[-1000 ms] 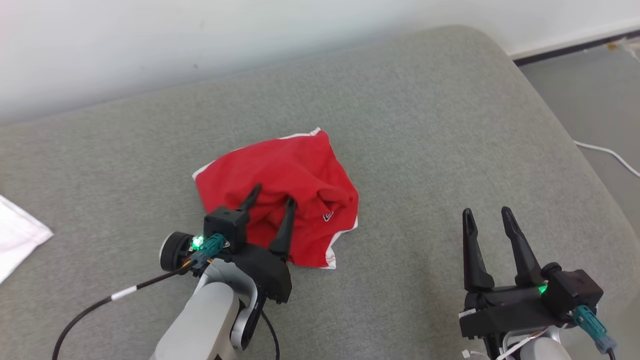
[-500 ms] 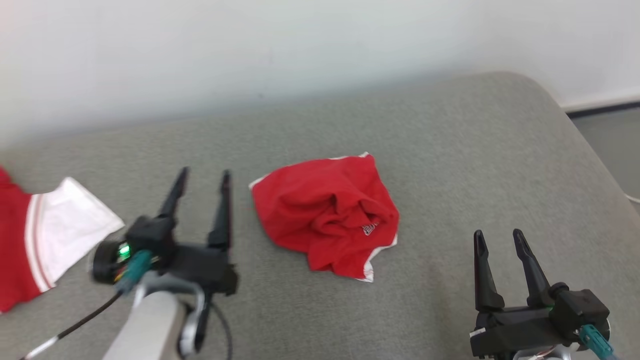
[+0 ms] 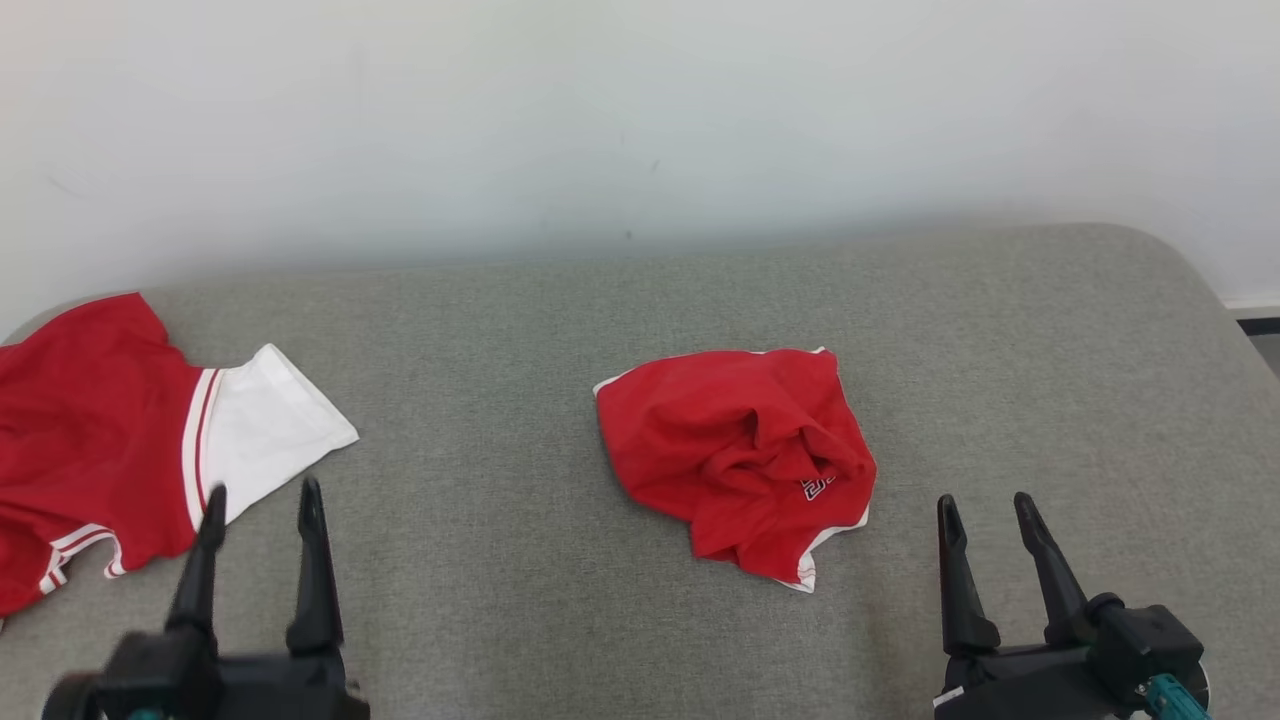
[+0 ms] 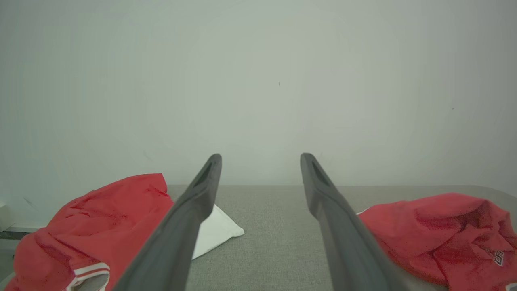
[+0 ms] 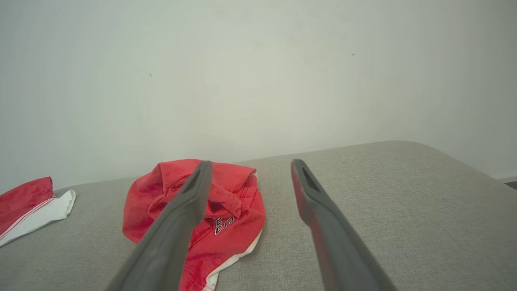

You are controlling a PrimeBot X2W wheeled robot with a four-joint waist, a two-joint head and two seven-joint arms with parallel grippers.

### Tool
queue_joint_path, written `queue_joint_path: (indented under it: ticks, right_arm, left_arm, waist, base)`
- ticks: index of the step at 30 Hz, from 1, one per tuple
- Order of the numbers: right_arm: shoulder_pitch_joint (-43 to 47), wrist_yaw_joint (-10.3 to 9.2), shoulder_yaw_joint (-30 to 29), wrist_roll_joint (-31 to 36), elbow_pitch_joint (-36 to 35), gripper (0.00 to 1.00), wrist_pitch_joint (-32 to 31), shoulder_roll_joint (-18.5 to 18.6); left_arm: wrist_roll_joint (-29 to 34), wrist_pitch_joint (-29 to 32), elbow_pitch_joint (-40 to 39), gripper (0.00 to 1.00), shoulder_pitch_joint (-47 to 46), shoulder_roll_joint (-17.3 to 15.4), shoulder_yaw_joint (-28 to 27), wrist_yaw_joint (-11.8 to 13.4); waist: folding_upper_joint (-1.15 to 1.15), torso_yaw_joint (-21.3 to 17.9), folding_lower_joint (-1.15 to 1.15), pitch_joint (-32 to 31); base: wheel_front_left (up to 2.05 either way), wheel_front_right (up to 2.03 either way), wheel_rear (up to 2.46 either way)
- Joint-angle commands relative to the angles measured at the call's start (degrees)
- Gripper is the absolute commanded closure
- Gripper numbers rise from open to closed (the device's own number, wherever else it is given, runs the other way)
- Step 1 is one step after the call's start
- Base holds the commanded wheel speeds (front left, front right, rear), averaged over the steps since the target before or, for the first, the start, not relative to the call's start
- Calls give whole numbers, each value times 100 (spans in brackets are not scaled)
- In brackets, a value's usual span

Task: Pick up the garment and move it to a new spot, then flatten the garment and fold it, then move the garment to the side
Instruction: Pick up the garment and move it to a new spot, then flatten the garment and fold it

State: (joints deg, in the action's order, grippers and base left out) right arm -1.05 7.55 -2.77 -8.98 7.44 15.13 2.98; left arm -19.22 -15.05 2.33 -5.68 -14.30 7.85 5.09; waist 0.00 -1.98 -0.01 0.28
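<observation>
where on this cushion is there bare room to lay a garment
Widest bare patch: the grey cushion between the red and white garment at the left end and the crumpled red garment. Also bare: right of it to the rounded end, and the strip along the wall. Crowded: the left end, and close by the left claw and right claw.

The crumpled red fabric garment with white trim [image 3: 735, 450] carries a small white-and-black emblem [image 3: 817, 487] toward its four o'clock edge; its characters are illegible.
</observation>
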Motion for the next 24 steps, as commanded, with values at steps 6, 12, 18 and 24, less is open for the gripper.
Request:
queue_joint_path:
  ticks: [6, 12, 18, 24]
  right_arm:
    - [114, -12, 23, -13, 126, 0, 3, -19]
    - [153, -12, 74, -64, 331, 0, 3, -17]
    - [141, -12, 64, -90, 473, 0, 3, -17]
    - [70, -12, 40, -101, 587, 0, 3, -18]
  left_arm:
    - [388, -18, 33, 0, 704, 145, -176, -81]
    - [501, -19, 120, 0, 1000, 343, -499, -258]
    - [644, -19, 276, 0, 1052, 480, -569, -420]
    - [810, -19, 422, 0, 973, 693, -748, -573]
  waist:
    - [0, 142, 1, -3]
    - [0, 197, 1, 18]
    - [0, 222, 1, 72]
    - [0, 229, 1, 154]
  base:
    - [0, 0, 0]
    - [0, 0, 0]
    - [0, 0, 0]
    - [0, 0, 0]
